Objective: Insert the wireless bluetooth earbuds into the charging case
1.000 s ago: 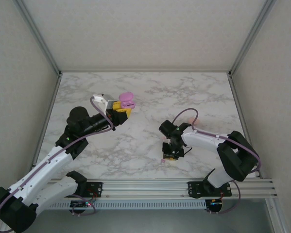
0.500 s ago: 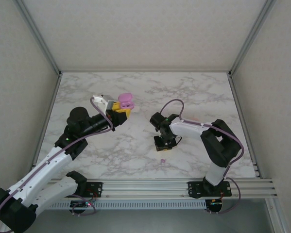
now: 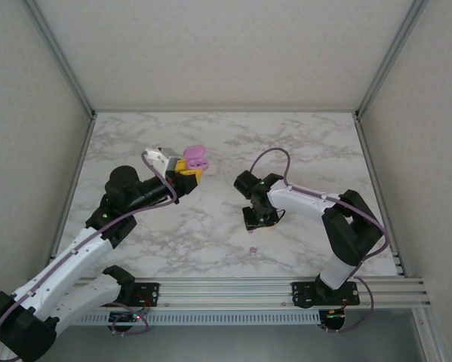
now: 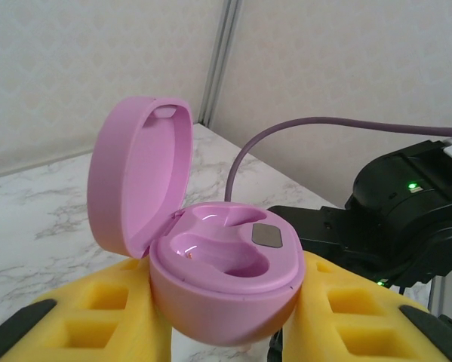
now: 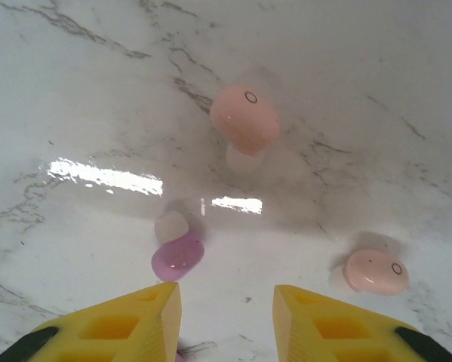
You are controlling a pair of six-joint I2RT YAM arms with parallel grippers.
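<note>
My left gripper (image 3: 186, 170) is shut on the pink charging case (image 4: 222, 280), held up off the table with its lid (image 4: 139, 173) open and both wells empty. In the top view the case (image 3: 195, 157) sits at the left arm's tip. My right gripper (image 5: 226, 317) hovers low over the marble, open, with nothing between its yellow fingers (image 5: 142, 320). Just ahead of its left finger lies a purple earbud (image 5: 177, 255) with a white tip. Two peach-pink earbuds lie farther off, one ahead (image 5: 245, 118) and one to the right (image 5: 375, 271). A purple earbud (image 3: 253, 250) shows on the table below the right gripper (image 3: 259, 219).
The marble table (image 3: 210, 226) is bounded by white walls with aluminium posts (image 3: 59, 60). The right arm's purple cable (image 3: 275, 154) loops above its wrist. A rail (image 3: 233, 290) runs along the near edge.
The right gripper has moved forward away from the near edge and its jaws have opened. The purple earbud stays on the table. The left arm and case have not moved.
</note>
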